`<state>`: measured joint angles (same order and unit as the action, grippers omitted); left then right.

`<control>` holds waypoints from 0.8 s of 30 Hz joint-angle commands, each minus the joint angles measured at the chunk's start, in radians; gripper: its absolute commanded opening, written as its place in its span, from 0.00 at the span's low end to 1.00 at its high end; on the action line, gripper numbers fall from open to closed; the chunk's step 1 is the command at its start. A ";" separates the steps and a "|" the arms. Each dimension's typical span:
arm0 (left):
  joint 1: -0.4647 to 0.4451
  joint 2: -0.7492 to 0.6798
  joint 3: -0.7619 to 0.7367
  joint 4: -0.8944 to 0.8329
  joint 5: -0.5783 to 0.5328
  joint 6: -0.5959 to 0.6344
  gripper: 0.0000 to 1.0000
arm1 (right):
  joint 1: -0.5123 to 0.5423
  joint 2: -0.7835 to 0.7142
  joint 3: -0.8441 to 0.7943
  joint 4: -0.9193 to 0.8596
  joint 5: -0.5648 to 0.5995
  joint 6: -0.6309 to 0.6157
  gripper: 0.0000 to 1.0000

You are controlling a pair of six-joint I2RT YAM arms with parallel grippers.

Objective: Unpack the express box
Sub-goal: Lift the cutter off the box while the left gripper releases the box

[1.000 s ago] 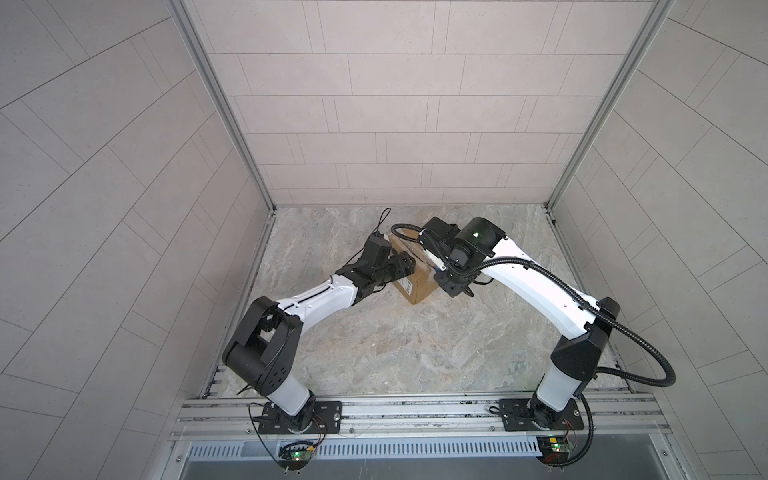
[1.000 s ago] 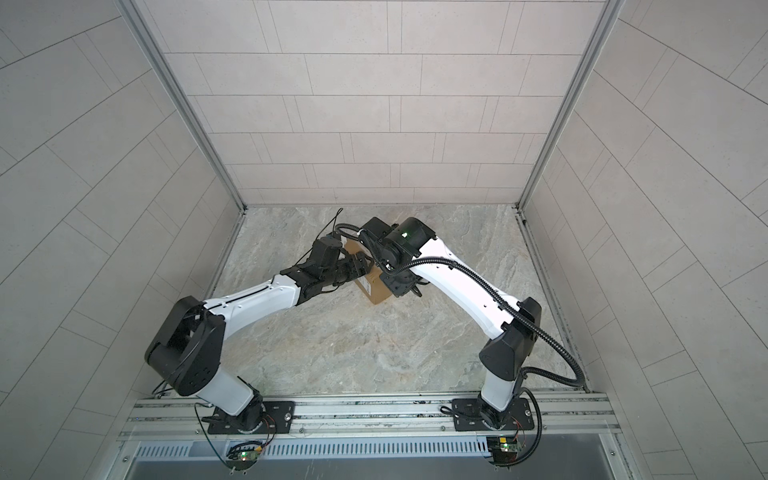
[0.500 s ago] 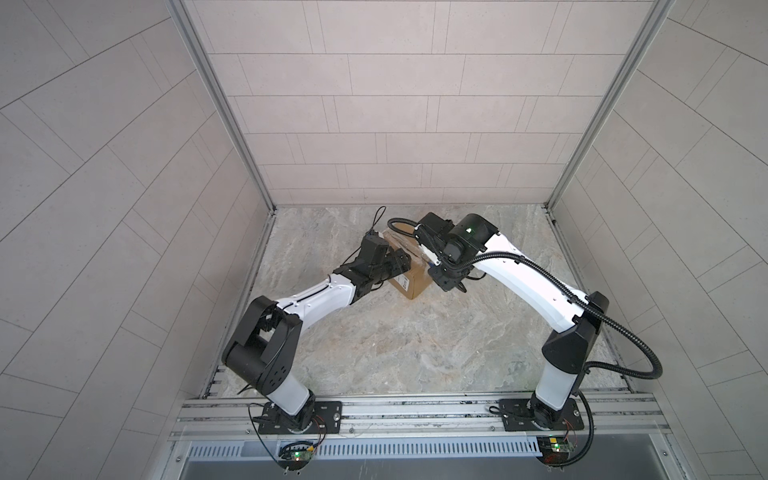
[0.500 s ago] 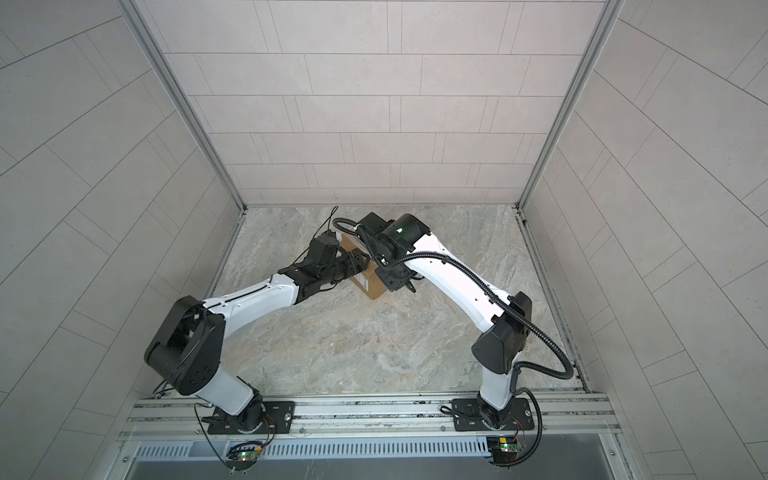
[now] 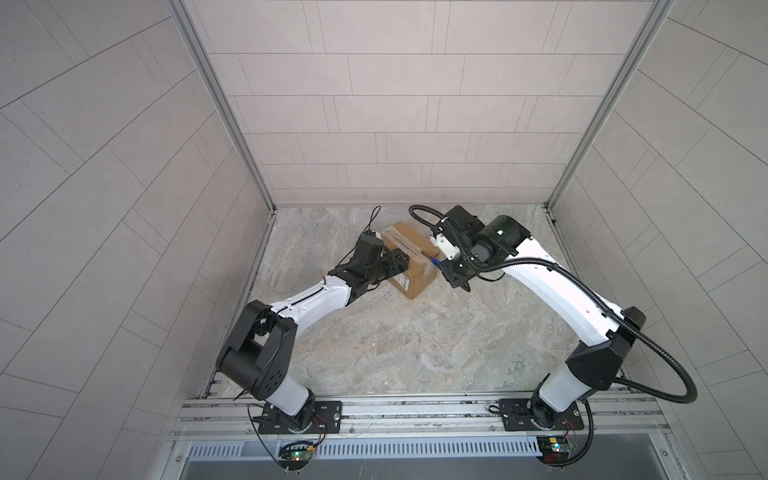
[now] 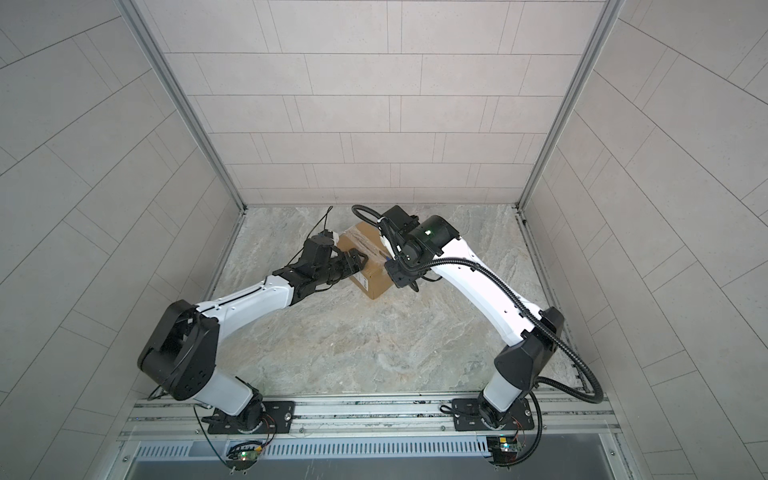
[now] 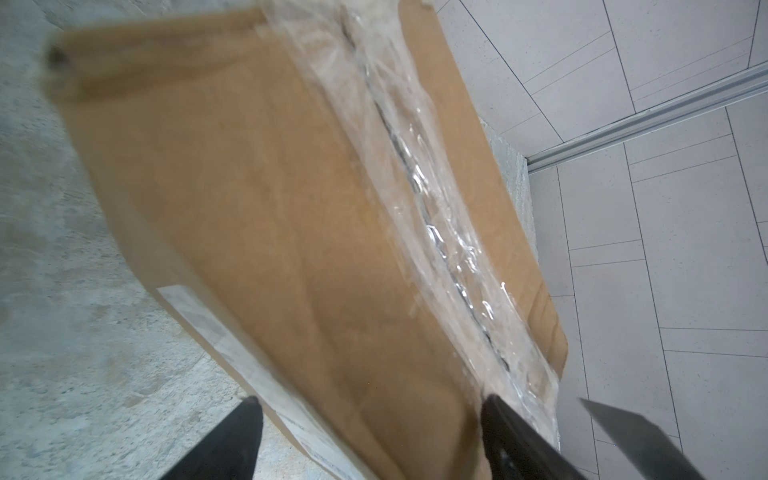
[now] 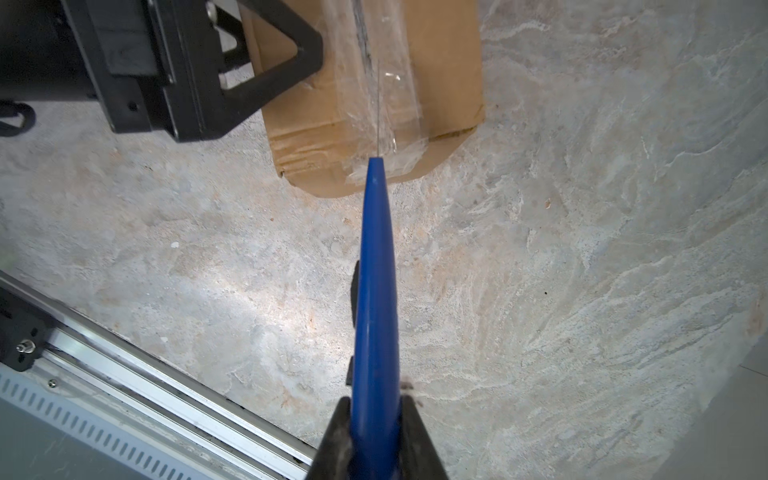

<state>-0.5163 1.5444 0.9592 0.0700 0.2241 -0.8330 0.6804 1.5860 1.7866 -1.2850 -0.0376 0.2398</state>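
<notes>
Evidently tape-cutting: express box (image 5: 409, 266) sits on the desk (image 5: 415, 340); left gripper (image 7: 370, 419), jaws released, braces its top; right gripper (image 8: 374, 415), jaws clenched on a blue-handled knife (image 8: 374, 270), meets its taped end. Next: draw the blade along the seam (image 7: 415, 174).

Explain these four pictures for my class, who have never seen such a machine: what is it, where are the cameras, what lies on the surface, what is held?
This is a robot with two jointed arms bolted to a rail at the front, each ending in a gripper, a two-fingered clamp. Both top views look down from overhead on the whole scene; each wrist view comes from a camera riding on one arm. On the marbled table lies one thing: the express box, brown cardboard sealed with clear tape. The left gripper, jaws wide, straddles an edge of the box. The right gripper is shut on a blue-handled knife, its thin blade along the taped seam.
</notes>
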 commanded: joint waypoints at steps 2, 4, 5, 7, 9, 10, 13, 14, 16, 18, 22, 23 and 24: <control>0.039 -0.092 0.019 -0.017 0.010 0.037 0.87 | -0.041 -0.150 -0.118 0.177 -0.071 0.053 0.00; 0.051 -0.113 0.031 -0.019 0.019 0.047 0.87 | -0.082 -0.194 -0.157 0.222 -0.121 0.087 0.00; 0.057 -0.129 0.033 -0.015 0.028 0.052 0.88 | -0.104 -0.215 -0.174 0.243 -0.146 0.104 0.00; 0.066 -0.164 0.024 0.022 0.051 0.064 0.88 | -0.130 -0.258 -0.225 0.310 -0.193 0.134 0.00; 0.071 -0.203 0.004 0.095 0.096 0.090 0.88 | -0.146 -0.299 -0.287 0.403 -0.252 0.174 0.00; 0.071 -0.222 -0.007 0.136 0.124 0.103 0.88 | -0.155 -0.319 -0.329 0.472 -0.303 0.206 0.00; 0.080 -0.245 -0.027 0.253 0.240 0.108 0.86 | -0.167 -0.367 -0.434 0.669 -0.395 0.288 0.00; 0.079 -0.248 -0.034 0.293 0.274 0.097 0.84 | -0.171 -0.385 -0.467 0.739 -0.414 0.322 0.00; 0.079 -0.249 -0.057 0.395 0.334 0.058 0.81 | -0.179 -0.403 -0.509 0.834 -0.447 0.367 0.00; 0.078 -0.244 -0.082 0.524 0.391 0.000 0.78 | -0.179 -0.411 -0.523 0.875 -0.462 0.380 0.00; 0.073 -0.226 -0.087 0.644 0.450 -0.049 0.77 | -0.180 -0.427 -0.544 0.940 -0.480 0.396 0.00; 0.071 -0.222 -0.087 0.659 0.458 -0.055 0.77 | -0.181 -0.428 -0.547 0.953 -0.490 0.400 0.00; 0.070 -0.216 -0.086 0.671 0.464 -0.062 0.77 | -0.180 -0.429 -0.552 0.971 -0.500 0.408 0.00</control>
<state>-0.4416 1.3193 0.8776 0.5896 0.6117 -0.8539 0.5030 1.1946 1.2350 -0.4484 -0.4866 0.6018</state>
